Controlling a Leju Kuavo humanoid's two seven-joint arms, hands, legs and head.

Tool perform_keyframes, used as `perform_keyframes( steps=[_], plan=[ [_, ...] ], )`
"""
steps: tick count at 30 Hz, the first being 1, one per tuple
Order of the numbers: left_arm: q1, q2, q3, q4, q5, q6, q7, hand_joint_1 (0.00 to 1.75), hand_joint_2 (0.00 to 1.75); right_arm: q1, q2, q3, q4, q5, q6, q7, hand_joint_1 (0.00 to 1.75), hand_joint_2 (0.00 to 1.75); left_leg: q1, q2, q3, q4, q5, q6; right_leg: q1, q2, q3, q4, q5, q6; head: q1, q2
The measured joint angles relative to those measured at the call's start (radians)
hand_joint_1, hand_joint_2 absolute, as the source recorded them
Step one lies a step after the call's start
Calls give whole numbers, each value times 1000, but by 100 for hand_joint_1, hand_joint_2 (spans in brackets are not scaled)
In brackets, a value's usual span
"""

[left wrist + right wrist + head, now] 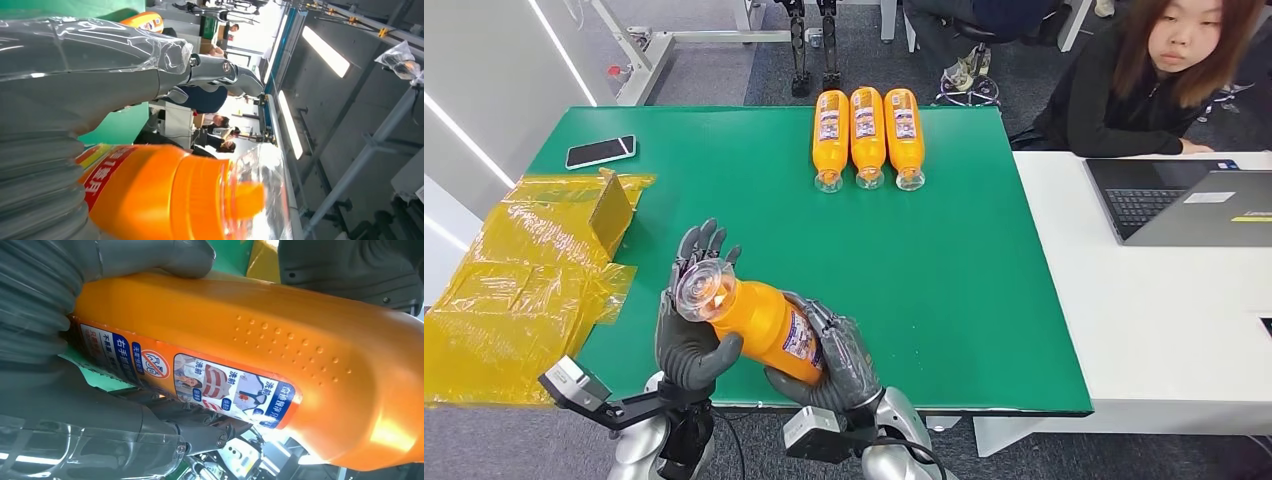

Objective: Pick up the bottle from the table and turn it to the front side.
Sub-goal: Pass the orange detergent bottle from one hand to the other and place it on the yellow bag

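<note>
While both hands share it, the orange bottle [759,322] sits lifted at 6 o'clock over the green table [984,300], cap end toward 10. Left hand [692,330] cradles the neck, right hand [836,358] cups the base; turning could slip it. Right wrist view: label [190,375] faces sideways. 3 spare bottles [868,136] lie at 12.

Three bottles [868,135] are lying side by side at the counter's [984,300] far edge, the phone [600,151] lying left of them.
</note>
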Motion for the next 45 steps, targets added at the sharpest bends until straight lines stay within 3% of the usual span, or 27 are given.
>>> perform_keyframes(
  steps=[1, 18, 19, 20, 23, 24, 45],
  plan=[
    [0, 0, 0, 0, 0, 0, 0, 173, 175, -1, 0, 0, -1, 0, 0, 1, 175, 175, 0, 0, 0, 0, 0, 0, 0, 0, 0, 0, 0, 0, 0, 0],
    [3, 0, 1, 0, 5, 0, -2, 175, 175, 3, -3, 1, -4, -6, -1, 7, 175, 175, 0, 0, 0, 0, 0, 0, 0, 0, 0, 0, 0, 0, 0, 0],
    [3, 0, 1, 0, 5, 0, -2, 168, 175, 3, -3, 1, -4, -6, -1, 7, 175, 175, 0, 0, 0, 0, 0, 0, 0, 0, 0, 0, 0, 0, 0, 0],
    [3, 0, 1, 0, 5, 0, -2, 136, 175, 3, -3, 1, -4, -6, -1, 7, 175, 175, 0, 0, 0, 0, 0, 0, 0, 0, 0, 0, 0, 0, 0, 0],
    [4, 0, 1, 0, 5, 0, -2, 11, 175, 3, -3, 1, -5, -6, -1, 7, 175, 175, 0, 0, 0, 0, 0, 0, 0, 0, 0, 0, 0, 0, 0, 0],
    [5, 0, 1, -2, 5, 0, -1, 0, 175, 4, -3, 1, -5, -6, 1, 7, 175, 175, 0, 0, 0, 0, 0, 0, 0, 0, 0, 0, 0, 0, 0, 0],
    [3, 0, 4, -6, 0, 5, 4, 0, 175, 6, -4, 63, 67, -67, 29, -21, 175, 175, 0, 0, 0, 0, 0, 0, 0, 0, 0, 0, 0, 0, 0, 0]
  ],
)
